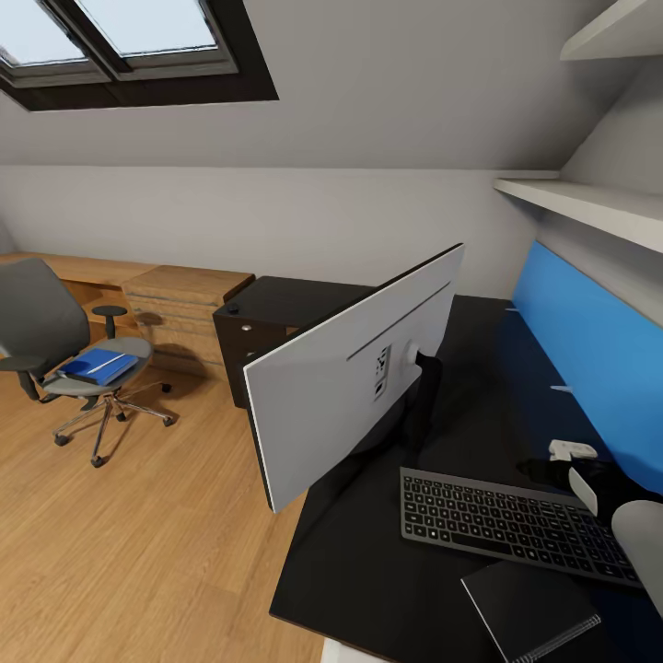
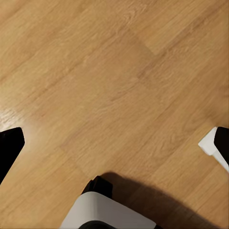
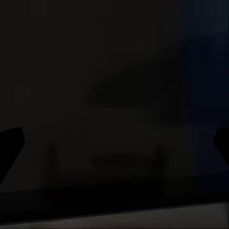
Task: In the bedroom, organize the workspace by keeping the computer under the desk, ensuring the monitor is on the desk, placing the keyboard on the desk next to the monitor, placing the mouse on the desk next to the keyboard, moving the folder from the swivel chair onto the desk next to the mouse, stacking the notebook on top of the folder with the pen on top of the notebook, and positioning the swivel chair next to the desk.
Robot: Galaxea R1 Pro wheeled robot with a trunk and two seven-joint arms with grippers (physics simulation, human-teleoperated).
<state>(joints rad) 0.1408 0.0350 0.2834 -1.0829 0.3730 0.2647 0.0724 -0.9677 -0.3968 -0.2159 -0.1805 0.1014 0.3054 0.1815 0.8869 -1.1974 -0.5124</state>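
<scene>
Nearest in the head view, one dark notebook (image 1: 529, 608) lies flat on the black top of the desk (image 1: 368, 571), at its front edge. Just behind it sits one keyboard (image 1: 511, 525), its far right end beside the right arm's grey-and-black gripper (image 1: 589, 479), which hangs low over the desk near the blue back panel (image 1: 589, 341). In the right wrist view the two dark fingertips (image 3: 10, 143) stand wide apart over the black surface, released, with nothing between them. Left of that gripper and beyond the keyboard, one monitor (image 1: 354, 378) stands on the desk, light-grey back showing. In the left wrist view the left gripper (image 2: 114, 143) is also spread, fingertips (image 2: 9, 145) far apart above bare wood floor (image 2: 114, 86), empty. Farther off across the floor, well apart from the desk and from both grippers, stands one swivel chair (image 1: 64, 359) with one blue folder (image 1: 99, 366) on its seat. Behind it run light wooden cabinets (image 1: 175, 304), and two skylight panes (image 1: 120, 37) sit in the sloped ceiling.
</scene>
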